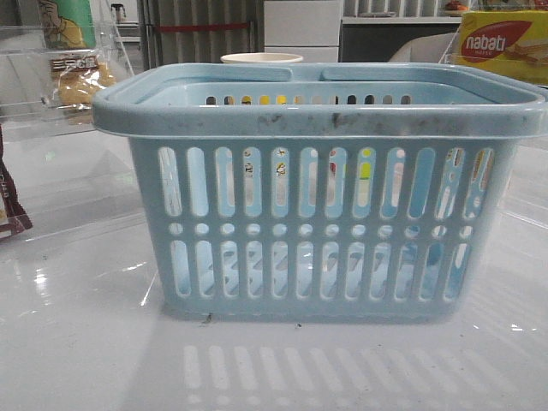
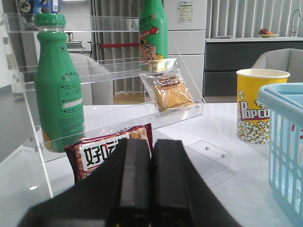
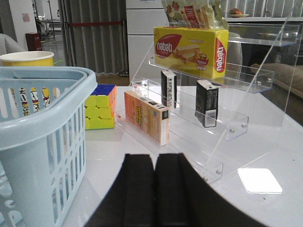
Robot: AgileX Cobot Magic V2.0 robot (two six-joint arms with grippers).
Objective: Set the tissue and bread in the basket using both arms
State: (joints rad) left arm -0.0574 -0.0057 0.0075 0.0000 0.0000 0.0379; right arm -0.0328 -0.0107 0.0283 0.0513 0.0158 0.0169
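The light-blue slotted basket (image 1: pixel 317 214) stands in the middle of the table; it also shows in the left wrist view (image 2: pixel 286 142) and the right wrist view (image 3: pixel 42 137). The bread (image 2: pixel 166 91), golden in a clear bag, sits on the left acrylic shelf, also in the front view (image 1: pixel 79 79). Two small blackish tissue packs (image 3: pixel 168 88) (image 3: pixel 207 102) stand upright on the right acrylic shelf. My left gripper (image 2: pixel 151 144) is shut and empty, low in front of the left shelf. My right gripper (image 3: pixel 154 158) is shut and empty, between the basket and the right shelf. Neither gripper shows in the front view.
The left shelf (image 2: pixel 118 120) holds green bottles (image 2: pixel 59 90) and a brown-red snack packet (image 2: pixel 106 151). A popcorn cup (image 2: pixel 259 106) stands behind the basket. The right shelf (image 3: pixel 222 127) holds a yellow nabati box (image 3: pixel 191 45) and an orange box (image 3: pixel 147 116); a puzzle cube (image 3: pixel 100 106) is beside it.
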